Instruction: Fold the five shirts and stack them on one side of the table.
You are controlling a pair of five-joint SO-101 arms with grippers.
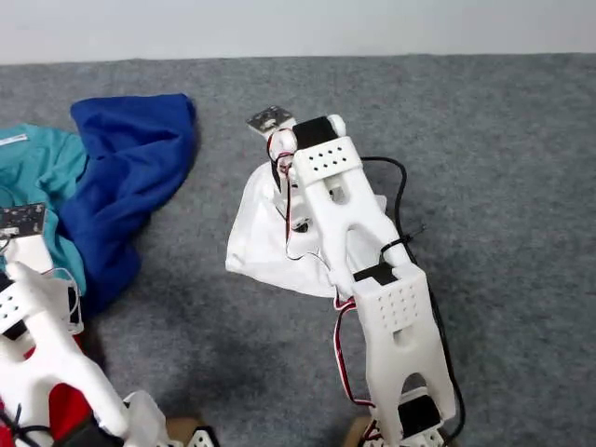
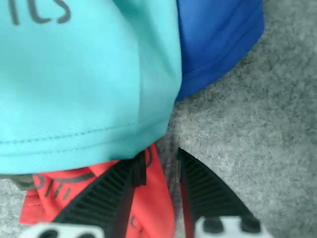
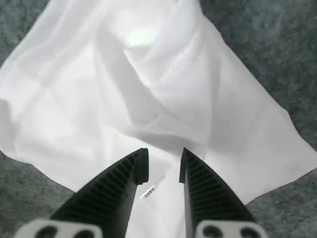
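The white shirt (image 1: 251,247) lies crumpled in the middle of the table (image 1: 503,140), bunched into loose ridges with one straight hem running along its near side. None of it is folded flat yet. It looks thin and light, so it will probably sag and slide the moment it is lifted and keep no shape of its own. Pinching a ridge in the middle would likely just drag the whole heap. A better hold would be at a corner of the hem or a shoulder seam, taking one layer so the cloth can be pulled out flat. The table's grey, felt-like surface may also catch the fabric.

The right end effector (image 3: 163,161) hangs low over the shirt's near edge, close to a small sewn label (image 3: 148,191). Its jaws stand a little apart, with white cloth below the gap and nothing visibly clamped.

Off to one side, the blue shirt (image 1: 130,177) lies heaped and overlapping the teal shirt (image 1: 33,172), both unfolded. The left end effector (image 2: 161,161) sits at the teal shirt's hem. It is likewise slightly parted and holds nothing, with a red shirt (image 2: 156,208) beneath it.
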